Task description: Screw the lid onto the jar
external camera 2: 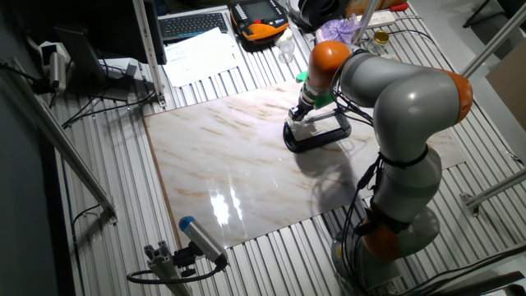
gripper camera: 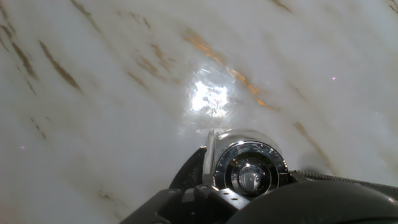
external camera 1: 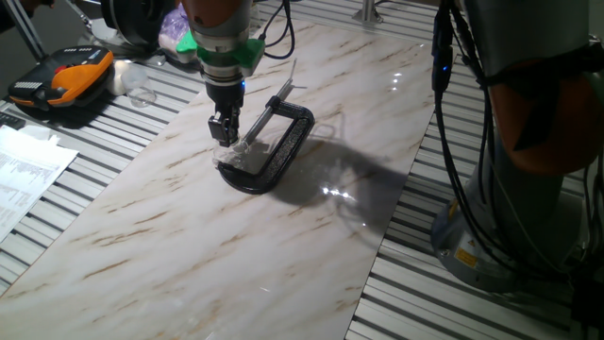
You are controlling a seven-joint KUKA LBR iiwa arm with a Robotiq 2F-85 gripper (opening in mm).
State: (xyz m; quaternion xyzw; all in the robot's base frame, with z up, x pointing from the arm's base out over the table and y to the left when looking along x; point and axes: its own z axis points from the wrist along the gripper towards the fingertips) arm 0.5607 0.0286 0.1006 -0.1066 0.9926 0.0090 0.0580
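Silvery lid sits beneath the end effector, inside the clamp.

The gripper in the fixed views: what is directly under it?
Under the gripper sits the black C-clamp on the marble table. The hand view shows a shiny round lid below. The clear jar cannot be made out; the fingers cover it.

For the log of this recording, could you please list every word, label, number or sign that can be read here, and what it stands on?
No text can be read in any view.
Printed sheets beside the marble top: lines too small to read.
Yellow sticker on the robot base: blurred.
Orange and black device: no legible marking.
Lid, clamp, hand: no markings visible.
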